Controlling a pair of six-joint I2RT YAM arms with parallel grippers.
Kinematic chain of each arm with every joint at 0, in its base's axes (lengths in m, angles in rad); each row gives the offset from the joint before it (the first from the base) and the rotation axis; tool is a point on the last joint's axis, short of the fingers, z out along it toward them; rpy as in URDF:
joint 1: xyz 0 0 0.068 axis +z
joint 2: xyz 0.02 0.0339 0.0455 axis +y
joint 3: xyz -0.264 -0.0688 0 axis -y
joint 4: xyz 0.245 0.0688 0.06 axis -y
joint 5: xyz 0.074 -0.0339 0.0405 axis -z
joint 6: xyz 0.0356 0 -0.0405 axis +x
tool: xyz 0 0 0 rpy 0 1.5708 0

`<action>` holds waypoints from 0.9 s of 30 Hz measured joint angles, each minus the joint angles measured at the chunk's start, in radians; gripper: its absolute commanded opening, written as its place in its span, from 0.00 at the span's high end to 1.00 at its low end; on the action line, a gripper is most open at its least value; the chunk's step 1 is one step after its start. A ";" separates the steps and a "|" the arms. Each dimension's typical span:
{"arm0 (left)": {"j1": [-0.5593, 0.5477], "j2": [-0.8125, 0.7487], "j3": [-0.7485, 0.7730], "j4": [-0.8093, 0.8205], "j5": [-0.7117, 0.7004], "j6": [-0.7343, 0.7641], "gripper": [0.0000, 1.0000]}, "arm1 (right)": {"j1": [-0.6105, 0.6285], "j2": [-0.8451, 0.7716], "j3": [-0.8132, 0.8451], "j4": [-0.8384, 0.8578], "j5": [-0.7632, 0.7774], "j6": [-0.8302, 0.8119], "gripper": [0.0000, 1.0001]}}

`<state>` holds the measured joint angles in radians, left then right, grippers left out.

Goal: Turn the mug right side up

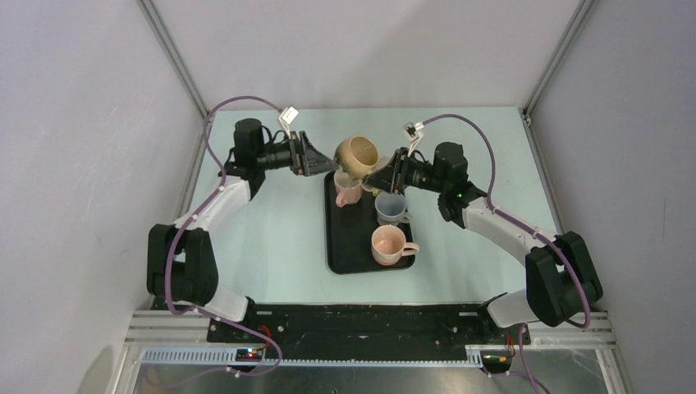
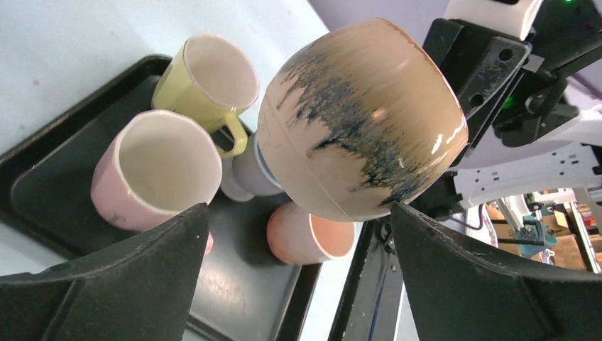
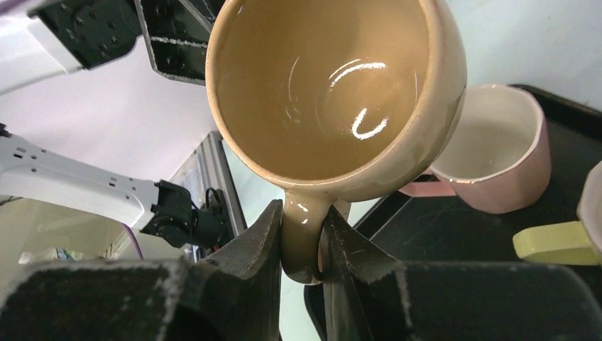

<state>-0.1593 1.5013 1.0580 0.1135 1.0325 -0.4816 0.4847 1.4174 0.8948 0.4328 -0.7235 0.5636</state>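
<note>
Pale green table [image 1: 271,234]; black tray [image 1: 349,246] lying flat, near centre.

Both arms reach forward, wrists turned toward each other. The right gripper [image 3: 303,207] pinches the mug [image 3: 319,85] handle between its 2 fingers. The left gripper [image 2: 298,207] gapes wide.

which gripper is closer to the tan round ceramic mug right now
Right. The right gripper grips the handle of the tan round ceramic mug; the left gripper is open just beside its body, apparently not touching.
</note>
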 measured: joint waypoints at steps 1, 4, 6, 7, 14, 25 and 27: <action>0.004 -0.003 0.000 -0.034 0.002 0.027 0.00 | 0.008 0.000 0.000 -0.019 0.001 -0.019 1.00; 0.024 -0.016 0.000 -0.128 0.010 0.098 0.00 | 0.034 0.000 0.000 -0.070 0.006 -0.076 1.00; 0.046 -0.031 0.000 -0.185 0.010 0.136 0.00 | 0.061 0.000 0.000 -0.108 0.015 -0.125 1.00; 0.059 -0.041 0.000 -0.207 0.006 0.153 0.00 | 0.074 0.001 0.000 -0.128 0.016 -0.146 1.00; 0.124 -0.131 -0.006 -0.327 -0.094 0.292 0.00 | 0.197 0.040 0.000 -0.228 -0.021 -0.271 1.00; 0.193 -0.250 -0.050 -0.522 -0.270 0.510 0.00 | 0.225 0.054 0.000 -0.275 0.055 -0.343 1.00; 0.206 -0.286 -0.062 -0.544 -0.307 0.539 0.00 | 0.236 0.056 -0.004 -0.278 0.084 -0.349 1.00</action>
<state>0.0471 1.2152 0.9958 -0.4305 0.7250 0.0570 0.7204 1.4738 0.8909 0.1543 -0.6392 0.2150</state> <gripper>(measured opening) 0.996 0.261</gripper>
